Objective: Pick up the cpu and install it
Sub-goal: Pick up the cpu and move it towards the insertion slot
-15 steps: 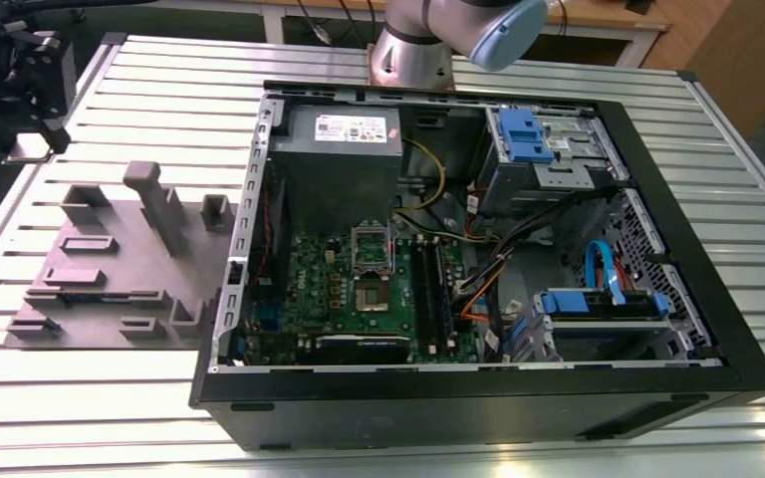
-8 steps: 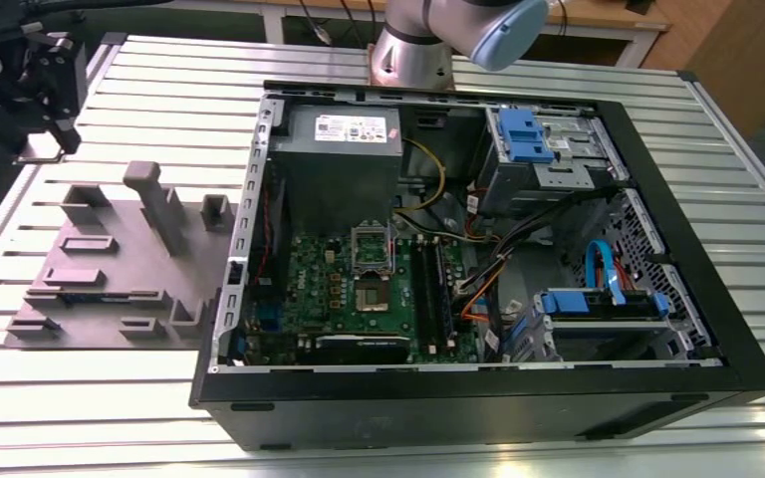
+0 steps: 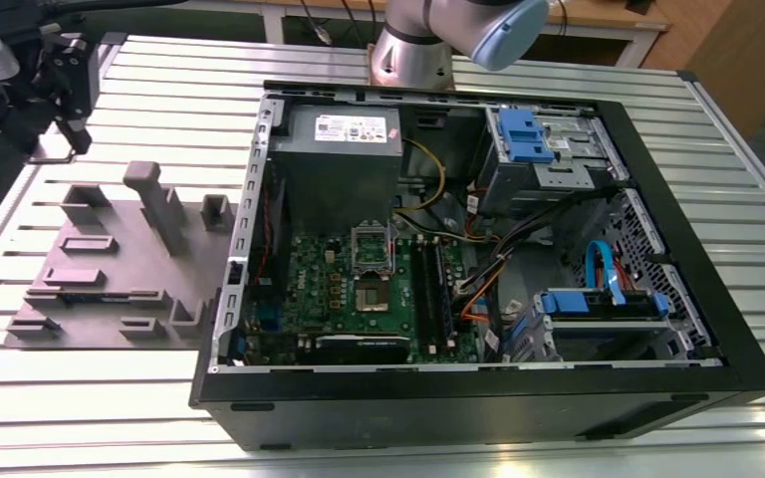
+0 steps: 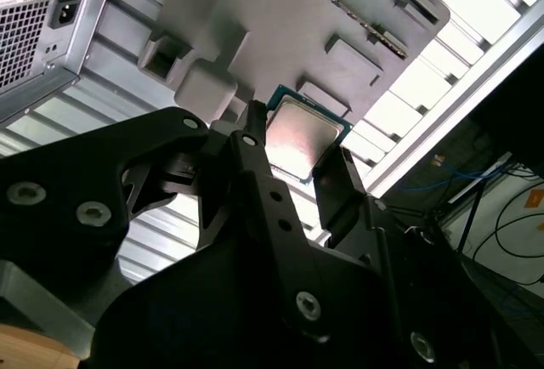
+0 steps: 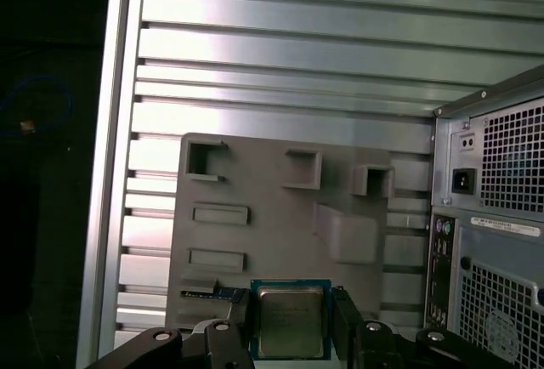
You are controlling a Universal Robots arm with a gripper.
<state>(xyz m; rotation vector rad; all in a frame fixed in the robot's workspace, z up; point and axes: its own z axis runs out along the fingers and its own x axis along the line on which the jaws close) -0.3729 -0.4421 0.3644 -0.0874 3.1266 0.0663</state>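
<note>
In both wrist views the cpu (image 5: 291, 333) (image 4: 303, 135), a small square chip with a silvery top and a green rim, sits between my two black fingers. My gripper (image 5: 293, 318) (image 4: 297, 155) is shut on its opposite edges and holds it well above the grey fixture plate (image 5: 272, 241) (image 4: 280, 20). The black computer case (image 3: 489, 398) lies open on the table in the exterior view. On its green motherboard is the square metal-framed socket (image 3: 372, 264), with a dark centre and nothing in it.
The case's rear panel (image 5: 493, 216) stands beside the fixture plate (image 3: 117, 269). Inside the case are a grey power supply (image 3: 343, 134), blue drive brackets (image 3: 522, 134) and loose cables (image 3: 489, 269). The arm's base (image 3: 416, 55) stands behind the case. Black equipment (image 3: 64, 85) is at the table's far left corner.
</note>
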